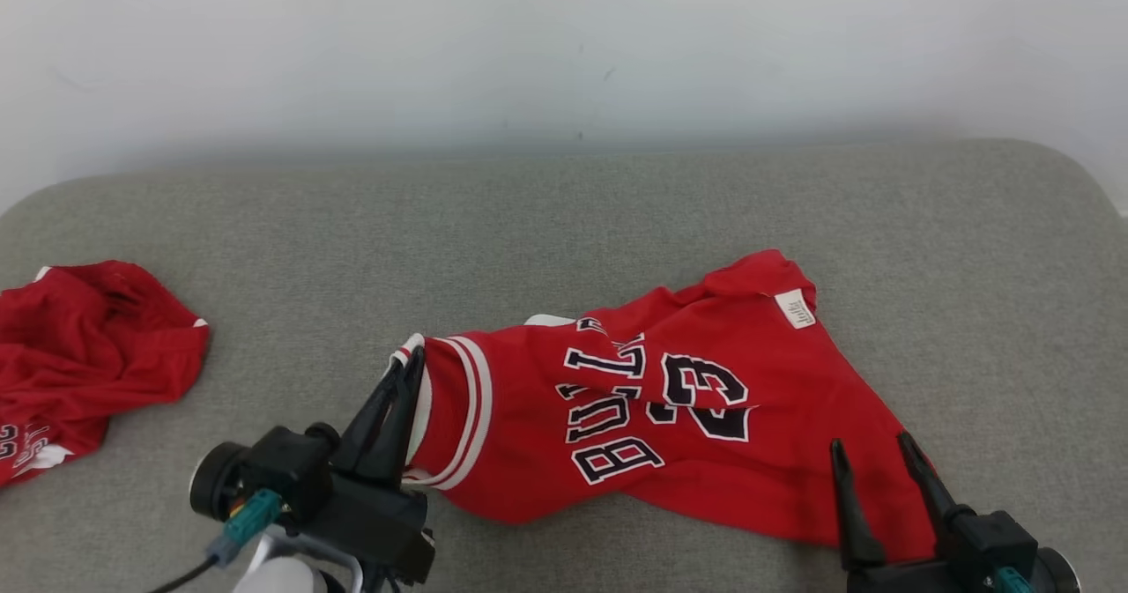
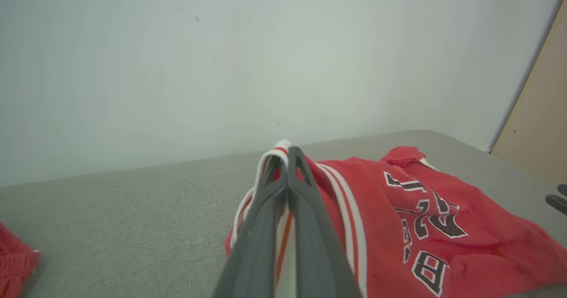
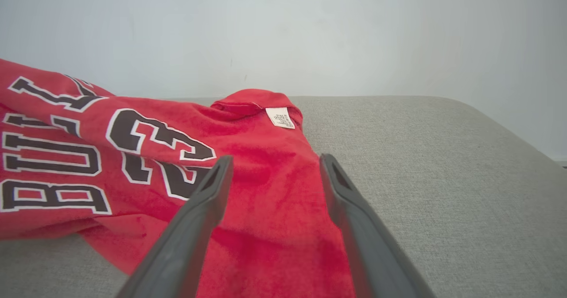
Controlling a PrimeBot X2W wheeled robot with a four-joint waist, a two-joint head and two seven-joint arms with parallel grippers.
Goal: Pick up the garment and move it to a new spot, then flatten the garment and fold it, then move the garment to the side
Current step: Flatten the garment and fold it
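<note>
The garment (image 1: 775,373) is laid on the padded surface (image 1: 564,214), right of centre. A second garment (image 1: 88,355) is located at the surface's left edge, well apart from the first. The wall (image 1: 564,47) is situated behind the surface. The left gripper (image 1: 412,359) is clamped on the garment's left end; the right gripper (image 1: 870,445) is positioned over its near right corner. The sewn label (image 1: 796,308) is found at the garment's far right end.
</note>
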